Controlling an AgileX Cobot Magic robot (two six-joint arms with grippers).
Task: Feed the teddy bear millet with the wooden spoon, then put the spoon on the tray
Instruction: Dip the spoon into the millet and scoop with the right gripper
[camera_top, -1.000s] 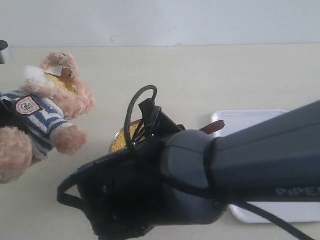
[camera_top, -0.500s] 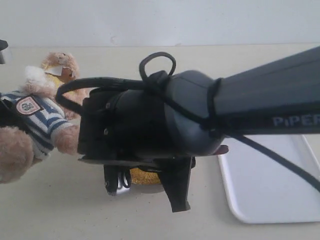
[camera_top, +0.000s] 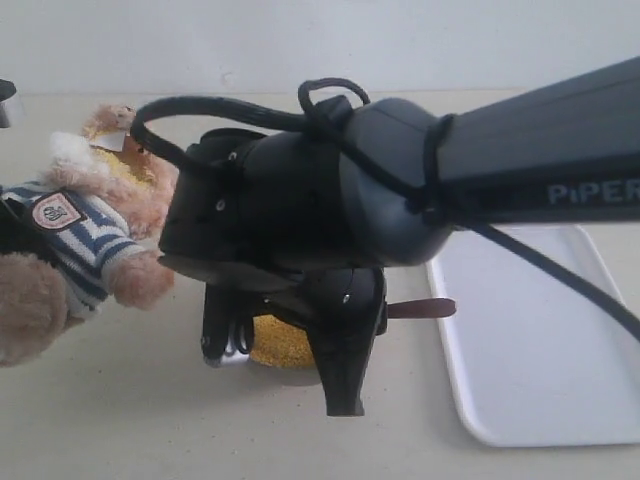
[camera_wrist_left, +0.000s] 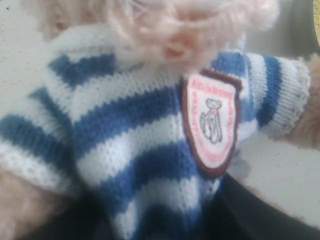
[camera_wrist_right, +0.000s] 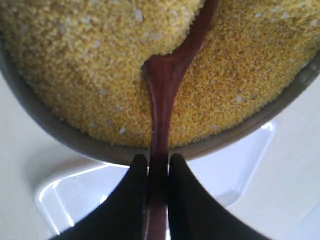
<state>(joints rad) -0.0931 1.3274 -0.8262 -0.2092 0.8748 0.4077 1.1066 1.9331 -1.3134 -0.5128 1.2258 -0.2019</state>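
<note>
1. So, the right gripper (camera_wrist_right: 158, 160) is nearly shut, its two black fingers (camera_wrist_right: 131, 200) pinching the slim handle of the wooden spoon (camera_wrist_right: 162, 85) just outside the rim of the metal bowl (camera_wrist_right: 60, 132).
2. The spoon's round end is dug into the millet (camera_wrist_right: 75, 60), with grains heaped around and over it, so that end is mostly hidden.
3. In the exterior view the bowl sits in the lower middle of the frame, mostly covered by the big dark right arm (camera_top: 400, 180) that reaches in from the right edge. Only a patch of yellow grain shows between the hanging fingers.
4. The spoon handle's far end pokes out to the right of the arm and reaches the left rim of the tray (camera_top: 530, 340), which lies flat in the lower right of the frame.
5. The teddy bear (camera_top: 80, 230) is at the left edge, leaning with its head toward the upper right, well apart from the tray and near the bowl. Its striped shirt and chest badge (camera_wrist_left: 210, 125) fill the left wrist view.
6. The left gripper (camera_wrist_left: 160, 227) only shows as dark shapes under the bear's shirt; whether it grips the bear or is open can't be told.
7. Everything sits on a pale beige table (camera_top: 120, 420).
</note>
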